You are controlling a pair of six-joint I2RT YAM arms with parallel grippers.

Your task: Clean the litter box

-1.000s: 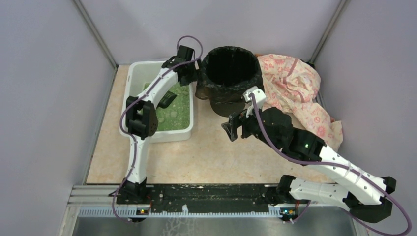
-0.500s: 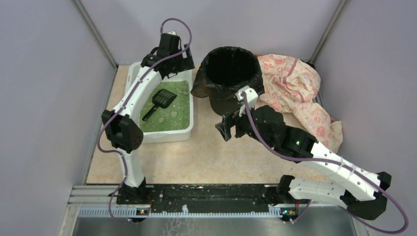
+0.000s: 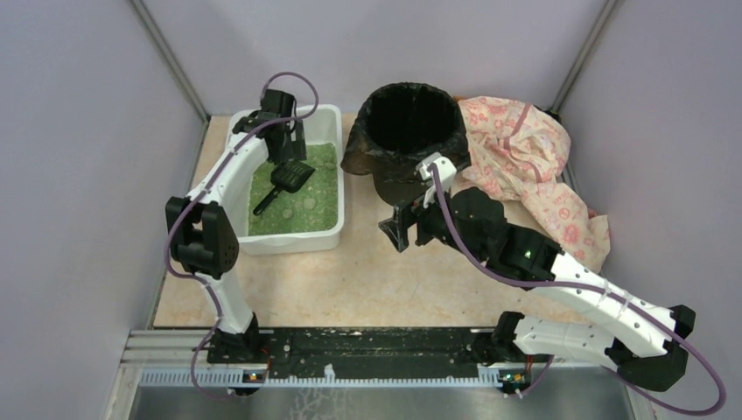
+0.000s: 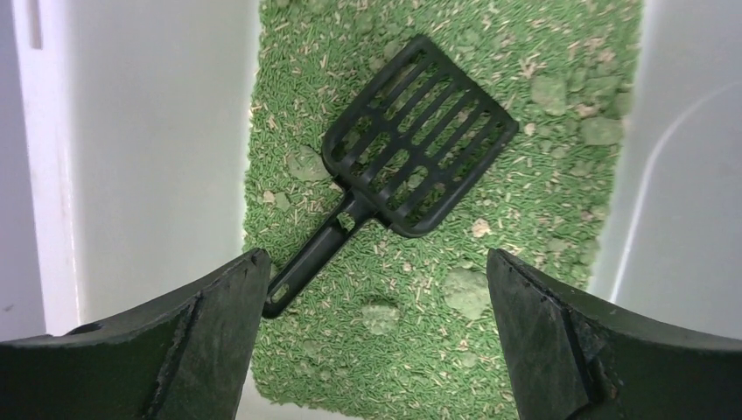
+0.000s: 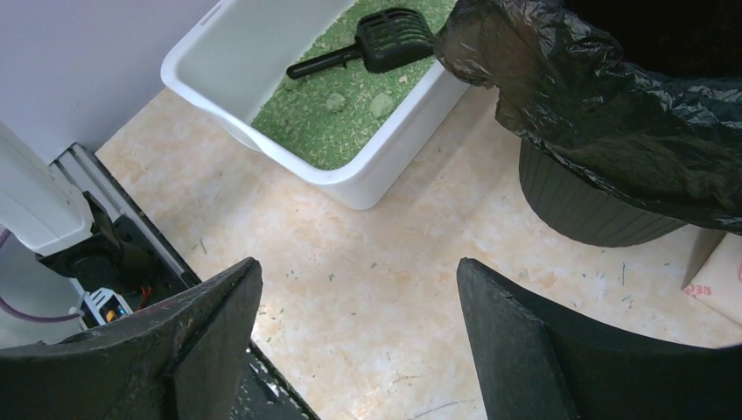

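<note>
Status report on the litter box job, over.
Left claw open, empty, above litter box. Right claw open, empty, near bin. Scoop lies loose in the box among clumps. Nothing blocking it.

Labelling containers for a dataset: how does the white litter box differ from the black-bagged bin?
The litter box is white, rectangular and shallow; the bin is dark, round and taller. The litter box is unlined, the bin lined with a black bag. The litter box holds green litter and a black scoop; the bin's inside is too dark to tell. Both stand open-topped on the table.
</note>
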